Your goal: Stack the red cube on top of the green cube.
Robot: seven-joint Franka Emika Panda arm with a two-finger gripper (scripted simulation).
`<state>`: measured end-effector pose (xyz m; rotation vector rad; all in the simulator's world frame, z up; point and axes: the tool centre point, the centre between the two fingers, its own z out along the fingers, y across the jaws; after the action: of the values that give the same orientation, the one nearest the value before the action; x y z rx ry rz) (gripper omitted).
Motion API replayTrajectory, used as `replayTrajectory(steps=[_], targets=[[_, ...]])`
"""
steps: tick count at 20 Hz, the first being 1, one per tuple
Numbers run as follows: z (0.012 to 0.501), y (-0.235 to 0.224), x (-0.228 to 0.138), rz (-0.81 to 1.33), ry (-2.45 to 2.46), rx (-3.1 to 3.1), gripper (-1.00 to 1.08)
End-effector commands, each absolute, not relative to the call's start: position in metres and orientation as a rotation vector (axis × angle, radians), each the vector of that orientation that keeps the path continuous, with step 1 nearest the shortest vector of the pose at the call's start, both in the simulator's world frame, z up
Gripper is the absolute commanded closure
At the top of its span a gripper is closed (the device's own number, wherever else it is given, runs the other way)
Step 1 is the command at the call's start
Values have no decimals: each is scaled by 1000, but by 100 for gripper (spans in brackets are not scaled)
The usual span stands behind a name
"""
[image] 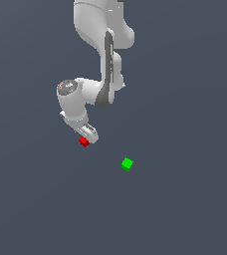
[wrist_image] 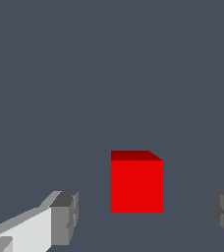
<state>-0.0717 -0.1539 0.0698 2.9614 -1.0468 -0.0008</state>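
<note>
The red cube (image: 84, 142) lies on the grey floor just below my gripper (image: 88, 136). In the wrist view the red cube (wrist_image: 136, 183) sits between my two fingertips (wrist_image: 65, 216), with a gap on each side, so the jaws are open and not touching it. The green cube (image: 127, 164) lies apart on the floor, toward the exterior view's right and a little nearer the camera than the red cube. It does not show in the wrist view.
The white arm (image: 103, 55) reaches down from the top of the exterior view. The plain dark grey floor (image: 185, 199) spreads all around the two cubes.
</note>
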Motion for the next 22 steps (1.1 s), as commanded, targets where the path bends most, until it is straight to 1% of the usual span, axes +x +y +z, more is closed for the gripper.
replayTrajectory(steps=[1,5,13,18,19,22], targets=[[69,-154,-72,-1,-1047,2961,-92],[62,-154,-72,-1,-1047,2961,-92],[27,-153,-72,0,-1046,2963,-92],[20,-153,-72,0,-1046,2963,-92],[20,-153,-72,0,-1046,2963,108],[20,-153,-72,0,-1046,2963,108]])
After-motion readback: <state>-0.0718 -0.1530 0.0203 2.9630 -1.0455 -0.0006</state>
